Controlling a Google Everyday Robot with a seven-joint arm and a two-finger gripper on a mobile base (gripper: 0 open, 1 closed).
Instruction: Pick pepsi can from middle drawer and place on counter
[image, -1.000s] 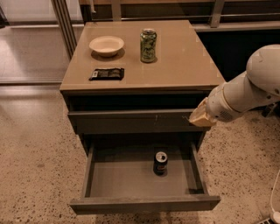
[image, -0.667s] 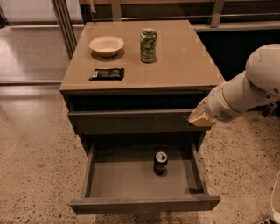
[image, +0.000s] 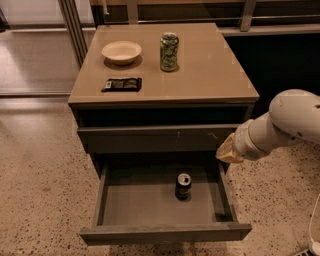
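Observation:
The pepsi can (image: 183, 186) stands upright on the floor of the open middle drawer (image: 135, 205), right of its middle, with its silver top showing. My gripper (image: 227, 150) is at the end of the white arm that reaches in from the right. It hangs by the drawer's right rear corner, just below the closed drawer front above, and is up and to the right of the can without touching it. The tan counter (image: 210, 70) tops the cabinet.
On the counter stand a green patterned can (image: 169, 51), a pale bowl (image: 121, 51) and a flat black packet (image: 121, 84). The scuffed upper drawer front (image: 155, 138) is closed. Speckled floor surrounds the cabinet, and railings run behind it.
My arm and gripper have dropped lower, from beside the upper drawer front toward the open drawer's right rear corner. The can has not moved.

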